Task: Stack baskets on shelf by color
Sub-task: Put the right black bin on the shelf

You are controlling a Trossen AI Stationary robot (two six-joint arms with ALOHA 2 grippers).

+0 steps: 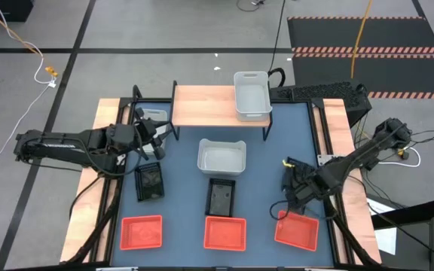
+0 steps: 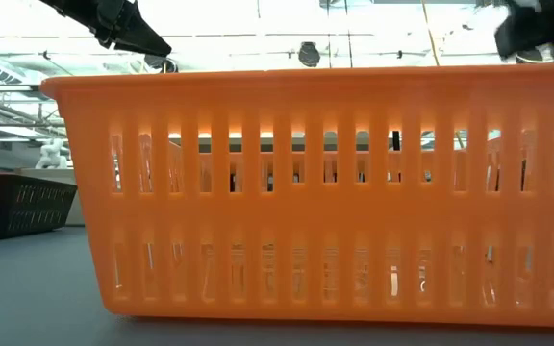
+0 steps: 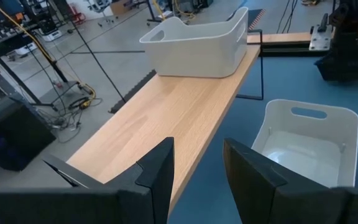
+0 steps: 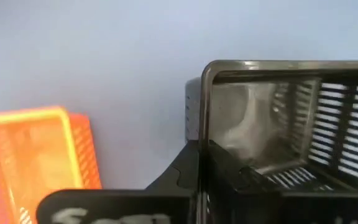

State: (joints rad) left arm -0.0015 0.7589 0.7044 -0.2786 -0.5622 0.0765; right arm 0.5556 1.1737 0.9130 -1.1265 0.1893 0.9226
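R gripper (image 1: 291,197) grips 1 of 3 black baskets (image 1: 221,196); 3 red (image 1: 224,232), 3 white (image 1: 221,156)

Even, bright overhead light fills the high view, and the shelf (image 1: 221,105) casts only a faint shadow on the mat beneath its near edge. In the low view, ceiling strips glow white behind the orange basket (image 2: 315,192), shining through its slats. The right wrist view is soft, with the black basket (image 4: 291,124) blurred and pale glare inside it.
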